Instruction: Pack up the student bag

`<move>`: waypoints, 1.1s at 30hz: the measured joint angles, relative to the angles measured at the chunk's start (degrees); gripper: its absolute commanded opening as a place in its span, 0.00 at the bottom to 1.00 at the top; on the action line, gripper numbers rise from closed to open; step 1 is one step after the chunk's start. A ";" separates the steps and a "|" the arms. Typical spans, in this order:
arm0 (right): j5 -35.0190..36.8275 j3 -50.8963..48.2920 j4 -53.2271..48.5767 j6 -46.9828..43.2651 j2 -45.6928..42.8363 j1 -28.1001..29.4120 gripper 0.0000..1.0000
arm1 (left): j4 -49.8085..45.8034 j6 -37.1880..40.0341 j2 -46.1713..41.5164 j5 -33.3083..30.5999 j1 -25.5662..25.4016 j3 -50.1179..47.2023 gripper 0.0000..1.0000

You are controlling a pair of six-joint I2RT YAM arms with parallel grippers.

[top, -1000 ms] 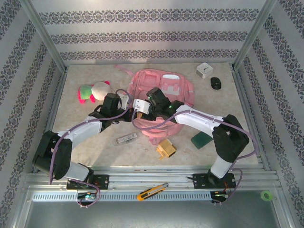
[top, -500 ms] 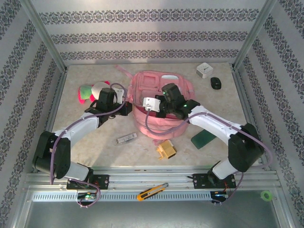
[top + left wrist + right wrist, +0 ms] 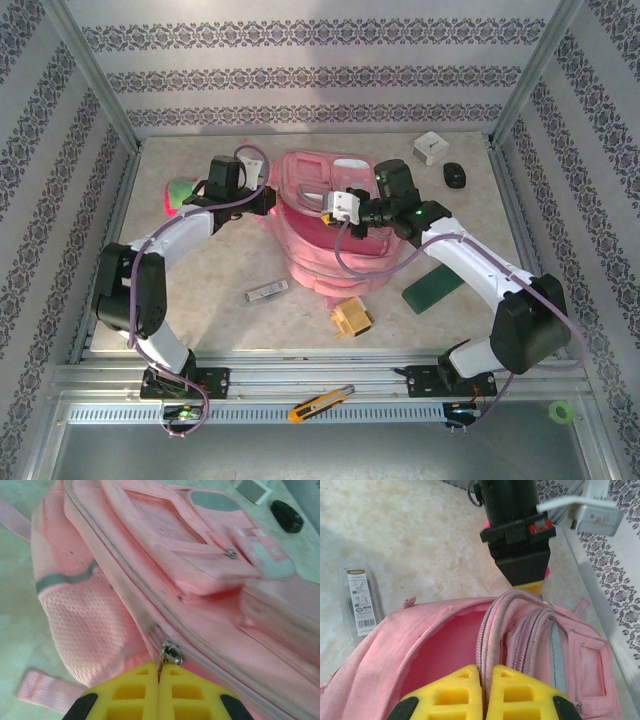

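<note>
At table centre, holds student bag (image 3: 335, 255) open with left gripper (image 3: 160, 675) pinching zipper pull (image 3: 170, 653), right gripper (image 3: 486, 672) clamping rim (image 3: 485, 640); next, probably tug zip wider.

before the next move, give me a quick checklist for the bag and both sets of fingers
1. Left fingers shut on the zip pull: ok.
2. Right fingers shut on the rim of the student bag opening: ok.
3. Main compartment open: ok, the pink lining shows in the right wrist view.
4. Room inside the bag: cannot tell, little of the inside is in sight.
5. Things packed: not ok, the yellow item and the green flat item lie on the table beside the bag.
6. A free set of fingers to fetch them: not ok, both are on the bag.
</note>
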 measured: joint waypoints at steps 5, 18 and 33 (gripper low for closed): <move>-0.46 1.42 -0.33 -0.04 0.07 -0.09 0.00 | -0.28 1.38 3.98 0.85 0.48 4.00 0.00; 2.47 4.42 0.11 0.98 3.67 -0.72 0.00 | -0.09 -1.22 10.32 0.39 1.60 9.20 0.37; 3.82 1.70 0.57 13.55 5.07 2.60 0.39 | 1.60 -15.82 -19.26 -1.25 5.57 -14.58 0.57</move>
